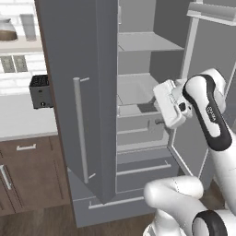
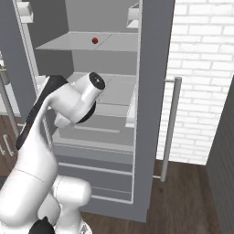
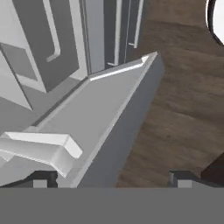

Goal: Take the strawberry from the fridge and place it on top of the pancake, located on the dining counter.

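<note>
- While both doors of the fridge stand swung open, the pale grey shelves inside are laid bare, so the opening step looks finished.
- In the right base view, the strawberry shows as a small red dot resting near the back of an upper shelf. It sits well above the jaws and deeper into the fridge than they reach.
- Seen from the left base view, the jaws are hidden behind the white hand, which hangs at the level of the middle shelves, just in front of the fridge interior.
- From the hand view, two dark fingertips rise far apart at the bottom edge, with nothing between them. The jaws are spread wide and carry nothing.
- That same view looks down past the top edge of the left fridge door to the brown wood floor, so the jaws point downward, away from the fruit.
- Off to one side of the fridge, away from the jaws, a dark toaster sits on a white wall surface above brown cabinets.
- By my judgement, the task is at an early stage. The fruit is untouched on its shelf.
- What remains, as I read it: raise and aim the jaws at the upper shelf, close on the fruit, draw it out, travel to the dining surface, and set it on the pancake.
</note>
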